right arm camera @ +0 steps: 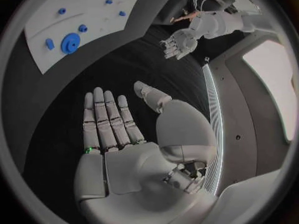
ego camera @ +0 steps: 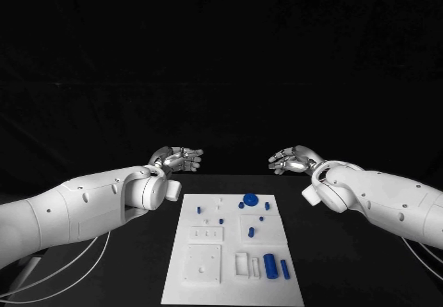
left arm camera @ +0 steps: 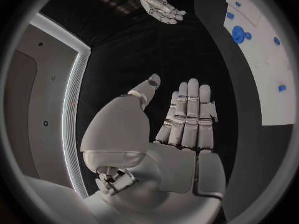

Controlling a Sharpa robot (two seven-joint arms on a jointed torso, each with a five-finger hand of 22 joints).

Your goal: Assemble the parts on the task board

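Note:
The white task board (ego camera: pixel 235 252) lies in the middle of the black table, with blue parts on it. A round blue disc (ego camera: pixel 250 199) sits near its far edge, small blue pegs (ego camera: pixel 267 206) lie around it, and a long blue cylinder (ego camera: pixel 269 265) lies near the front right. My left hand (ego camera: pixel 177 158) hovers beyond the board's far left corner, open and holding nothing. My right hand (ego camera: pixel 292 160) hovers beyond the far right corner, open too. In the left wrist view my left hand (left arm camera: pixel 184 117) has its fingers straight; the right wrist view shows my right hand (right arm camera: pixel 112 119) flat and empty.
The board (left arm camera: pixel 264 59) and its blue disc (left arm camera: pixel 238 34) lie off to one side of my left hand. The same board (right arm camera: pixel 81 15) and disc (right arm camera: pixel 70 42) appear beside my right hand. Black table surface (ego camera: pixel 342 256) surrounds the board on both sides.

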